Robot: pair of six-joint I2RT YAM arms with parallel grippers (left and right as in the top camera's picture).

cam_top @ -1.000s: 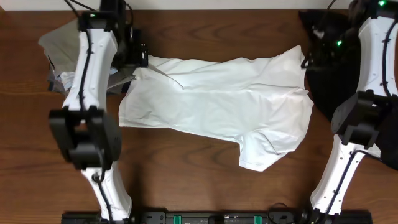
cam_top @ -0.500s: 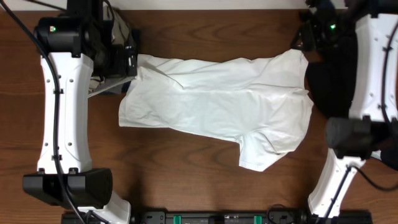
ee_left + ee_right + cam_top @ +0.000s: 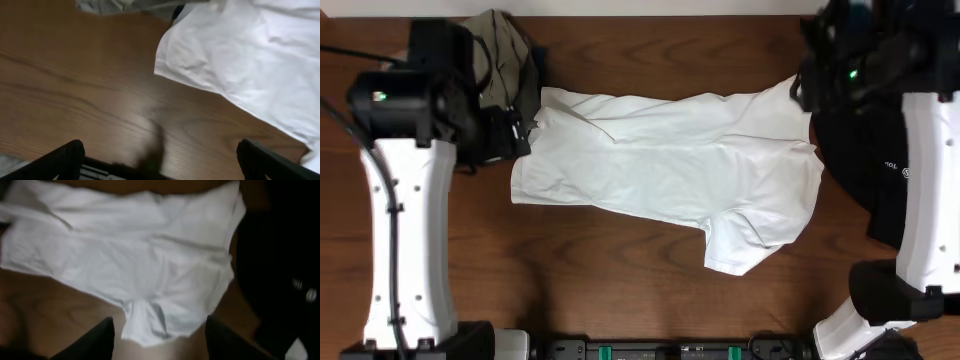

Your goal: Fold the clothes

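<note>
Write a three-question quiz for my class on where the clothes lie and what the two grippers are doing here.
1. True or false: the white T-shirt lies spread on the table, held by neither gripper.
2. The black garment lies: A) on the right arm's side of the shirt; B) on the left arm's side; C) on top of it.
3. Fill in: the left gripper and right gripper are both ____.
Key: 1 true; 2 A; 3 open.
</note>
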